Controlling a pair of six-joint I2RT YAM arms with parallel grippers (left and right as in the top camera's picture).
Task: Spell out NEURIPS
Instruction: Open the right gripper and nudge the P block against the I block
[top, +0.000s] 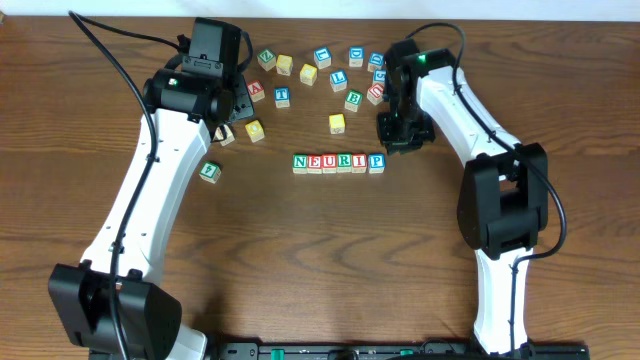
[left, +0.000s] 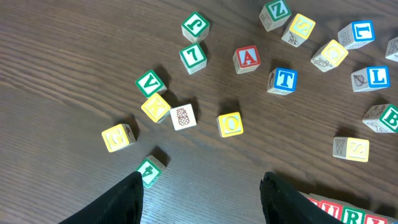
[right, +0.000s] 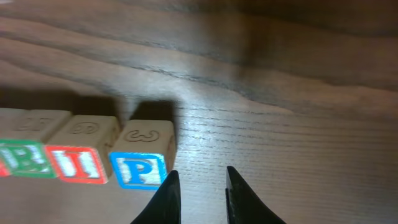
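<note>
A row of six wooden cubes reading N E U R I P (top: 338, 162) lies at the table's middle. In the right wrist view I see its right end: green R (right: 25, 158), red I (right: 73, 163), blue P (right: 140, 169). My right gripper (right: 198, 193) is slightly open and empty, just right of the P cube; in the overhead view it hangs above the row's right end (top: 402, 135). My left gripper (left: 202, 199) is partly open and empty over bare wood, left of the row (left: 348, 214). I cannot pick out an S cube among the loose cubes.
Several loose letter cubes are scattered behind the row (top: 330, 75): a yellow O (left: 230, 124), a red A (left: 247, 59), a blue T (left: 284, 79), a green V (left: 150, 83). A yellow cube (top: 337, 123) sits just behind the row. A green cube (top: 210, 171) lies far left.
</note>
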